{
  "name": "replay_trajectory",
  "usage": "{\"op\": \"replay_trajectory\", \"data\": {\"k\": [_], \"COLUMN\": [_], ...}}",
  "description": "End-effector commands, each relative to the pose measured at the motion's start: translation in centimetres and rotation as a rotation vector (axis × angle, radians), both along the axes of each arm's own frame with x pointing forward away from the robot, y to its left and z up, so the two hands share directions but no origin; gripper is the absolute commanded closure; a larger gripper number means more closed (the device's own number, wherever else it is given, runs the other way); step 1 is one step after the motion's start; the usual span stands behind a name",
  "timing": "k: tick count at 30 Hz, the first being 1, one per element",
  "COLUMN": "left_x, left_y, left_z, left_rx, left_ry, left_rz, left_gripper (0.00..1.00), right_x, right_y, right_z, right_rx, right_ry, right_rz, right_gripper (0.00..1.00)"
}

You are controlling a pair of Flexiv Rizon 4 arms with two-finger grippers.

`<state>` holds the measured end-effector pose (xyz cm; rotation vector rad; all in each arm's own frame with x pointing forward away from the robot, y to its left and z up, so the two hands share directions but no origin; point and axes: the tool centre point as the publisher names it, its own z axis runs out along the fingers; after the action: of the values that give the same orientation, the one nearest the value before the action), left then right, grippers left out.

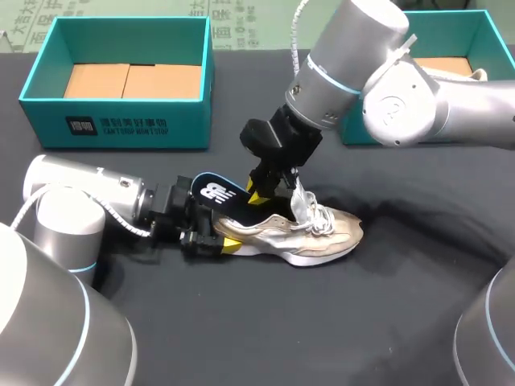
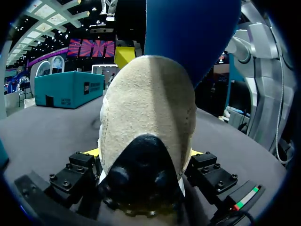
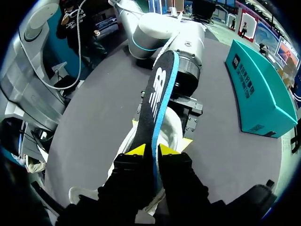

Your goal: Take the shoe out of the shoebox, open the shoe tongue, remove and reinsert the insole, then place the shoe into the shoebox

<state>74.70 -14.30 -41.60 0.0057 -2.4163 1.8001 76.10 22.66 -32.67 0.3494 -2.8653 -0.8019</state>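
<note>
**Q:** On the dark table (image 1: 386,322), what was biggest?

**A:** Two teal boxes at the far edge: the shoebox (image 1: 185,121) on the left with its brown cardboard floor showing, and a second box (image 1: 451,32) on the right, partly hidden behind the right arm (image 1: 418,104). The left arm (image 1: 80,193) lay low along the cloth.

**Q:** And the shoe?

**A:** The shoe (image 1: 322,233) was outside both boxes, upright on its sole near the middle of the table. Its toe pointed right and its white laces were loose.

**Q:** What held it?

**A:** The left gripper (image 1: 216,241) was clamped on the heel. The left wrist view showed the heel (image 2: 148,103) pressed between the two finger blocks.

**Q:** The insole?

**A:** The insole (image 1: 217,195) was dark with a blue edge and sat tilted above the shoe's opening, its heel end raised toward the left arm. I could not tell whether its front end was inside the shoe.

**Q:** And the other pincer?

**A:** The right gripper (image 3: 153,150) came down from above. Its yellow tips pinched the insole's edge from both sides, just over the shoe's opening.
</note>
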Motion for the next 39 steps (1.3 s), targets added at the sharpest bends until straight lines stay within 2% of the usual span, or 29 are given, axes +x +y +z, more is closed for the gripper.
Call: {"op": "replay_trajectory", "data": {"k": [1,6,9,14,15,16,17,19,32,37,39], "left_x": [0.1,0.1,0.1,0.1,0.1,0.1,0.1,0.1,0.1,0.1,0.1], "left_y": [-0.1,-0.1,-0.1,-0.1,-0.1,-0.1,-0.1,-0.1,-0.1,-0.1,-0.1], "left_z": [-0.2,-0.2,-0.2,-0.2,-0.2,-0.2,-0.2,-0.2,-0.2,-0.2,-0.2], "left_rx": [0.002,0.002,0.002,0.002,0.002,0.002,0.002,0.002,0.002,0.002,0.002], "left_ry": [0.001,0.001,0.001,0.001,0.001,0.001,0.001,0.001,0.001,0.001,0.001], "left_rz": [0.000,0.000,0.000,0.000,0.000,0.000,0.000,0.000,0.000,0.000,0.000], "left_gripper": [1.00,1.00,1.00,1.00,1.00,1.00,1.00,1.00,1.00,1.00,1.00], "right_x": [-0.5,-0.6,-0.6,-0.4,-0.4,-0.4,-0.4,-0.4,-0.2,-0.9,-1.0], "right_y": [-0.4,-0.9,-0.7,-0.2,-0.2,-0.2,-0.1,-0.1,-0.2,0.5,0.6], "right_z": [0.2,0.9,1.4,1.9,1.9,2.0,2.0,2.1,2.3,3.0,3.2], "right_rx": [-0.008,-0.013,-0.024,-0.051,-0.055,-0.062,-0.062,-0.053,-0.048,-0.012,-0.009], "right_ry": [-0.006,0.005,0.031,0.099,0.107,0.115,0.125,0.141,0.153,0.312,0.330], "right_rz": [-0.040,-0.102,-0.124,-0.165,-0.175,-0.191,-0.209,-0.229,-0.266,-0.275,-0.285], "right_gripper": [0.53,0.41,0.50,0.51,0.48,0.32,0.24,0.00,0.00,0.00,0.00]}}
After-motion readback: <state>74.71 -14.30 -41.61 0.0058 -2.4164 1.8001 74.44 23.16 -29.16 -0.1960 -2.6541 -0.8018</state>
